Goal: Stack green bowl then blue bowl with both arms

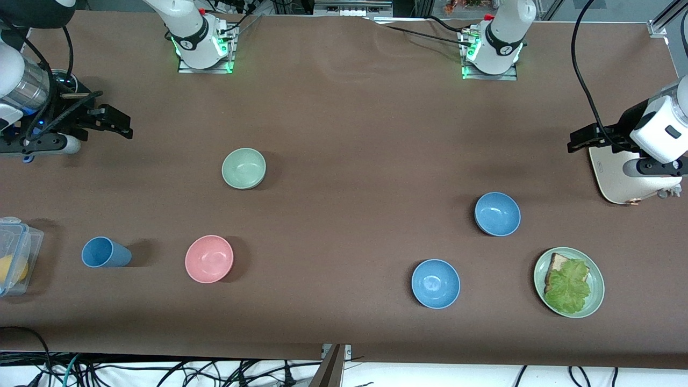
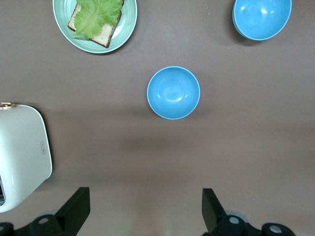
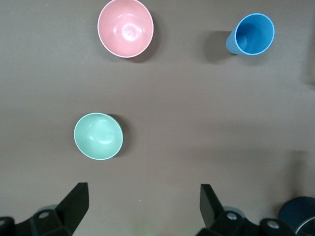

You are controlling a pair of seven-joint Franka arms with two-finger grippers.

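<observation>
The pale green bowl [image 1: 244, 168] sits upright on the brown table toward the right arm's end, and shows in the right wrist view [image 3: 98, 136]. Two blue bowls stand toward the left arm's end: one [image 1: 497, 214] farther from the front camera, central in the left wrist view [image 2: 173, 93], and one [image 1: 436, 283] nearer, also in that view [image 2: 262, 18]. My right gripper [image 1: 123, 125] [image 3: 144, 204] hangs open and empty over bare table at the right arm's end. My left gripper [image 1: 574, 143] [image 2: 146, 206] hangs open and empty beside a white appliance.
A pink bowl [image 1: 209, 258] and a blue cup [image 1: 105, 252] lie nearer the front camera than the green bowl. A green plate [image 1: 595, 285] holds bread and lettuce. A white appliance [image 1: 618, 180] stands under the left arm. A clear plastic box [image 1: 13, 255] sits at the right arm's end.
</observation>
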